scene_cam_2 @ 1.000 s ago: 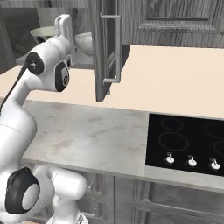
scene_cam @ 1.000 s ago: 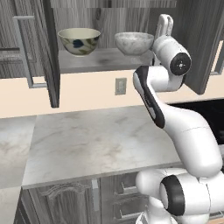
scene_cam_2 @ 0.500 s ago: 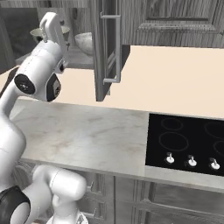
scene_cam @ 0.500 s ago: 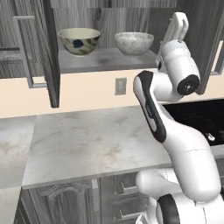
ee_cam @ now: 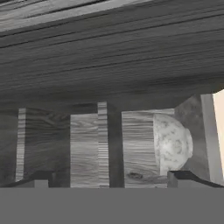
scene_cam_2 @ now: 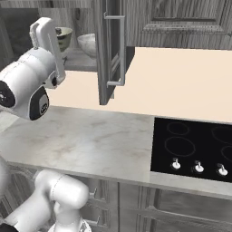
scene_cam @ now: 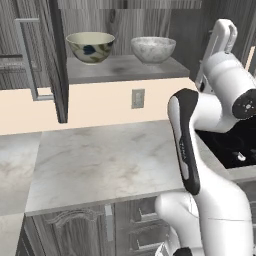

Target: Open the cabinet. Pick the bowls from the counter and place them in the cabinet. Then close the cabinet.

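Observation:
The cabinet stands open, with its left door and right door swung out. Both bowls sit on its shelf: the floral bowl on the left and the marble-look bowl on the right. The two also show as the floral bowl and the marble-look bowl. My gripper is open and holds nothing, a short way in front of the shelf's right end. Its camera faces the wood-grain interior and the marble-look bowl. The white hand is raised beside the opening.
The marble-look counter lies bare below the cabinet. A black cooktop with three knobs adjoins it on the right. A wall socket sits on the beige backsplash. The right door's bar handle juts out over the counter.
My hand has drawn back from the shelf, away from the marble-look bowl, and the arm has pulled back toward the base. Both bowls and the doors stay put.

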Controlling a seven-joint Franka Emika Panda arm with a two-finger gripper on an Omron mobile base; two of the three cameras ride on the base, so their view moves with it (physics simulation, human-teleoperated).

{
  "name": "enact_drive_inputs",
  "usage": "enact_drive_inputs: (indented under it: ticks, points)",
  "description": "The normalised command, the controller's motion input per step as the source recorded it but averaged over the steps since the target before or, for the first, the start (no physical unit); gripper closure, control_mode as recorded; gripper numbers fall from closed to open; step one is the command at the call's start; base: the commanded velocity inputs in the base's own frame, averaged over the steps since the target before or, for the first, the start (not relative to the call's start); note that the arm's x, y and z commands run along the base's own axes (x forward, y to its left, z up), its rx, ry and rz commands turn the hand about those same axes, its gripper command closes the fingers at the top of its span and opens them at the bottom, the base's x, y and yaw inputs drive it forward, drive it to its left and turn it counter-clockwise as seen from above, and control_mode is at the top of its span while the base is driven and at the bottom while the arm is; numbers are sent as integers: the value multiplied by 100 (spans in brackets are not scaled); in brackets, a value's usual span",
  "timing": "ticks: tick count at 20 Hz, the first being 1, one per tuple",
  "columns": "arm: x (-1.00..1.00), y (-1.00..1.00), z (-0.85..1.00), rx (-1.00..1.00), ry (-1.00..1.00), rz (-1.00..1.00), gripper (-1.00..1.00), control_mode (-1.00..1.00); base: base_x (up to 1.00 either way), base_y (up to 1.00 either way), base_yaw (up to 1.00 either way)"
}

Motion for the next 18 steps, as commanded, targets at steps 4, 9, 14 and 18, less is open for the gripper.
enact_drive_inputs:
  ticks: [4, 9, 14, 18]
  points:
    - [-60, 0, 11, -1, 21, -1, -100, -100, 0, 0, 0]
    - [-29, -3, -1, 0, 6, 2, -100, -100, 0, 0, 0]
    - [-34, -30, -13, 0, 0, 0, -100, -100, 0, 0, 0]
    - [-33, -20, -19, 0, 0, 0, -100, -100, 0, 0, 0]
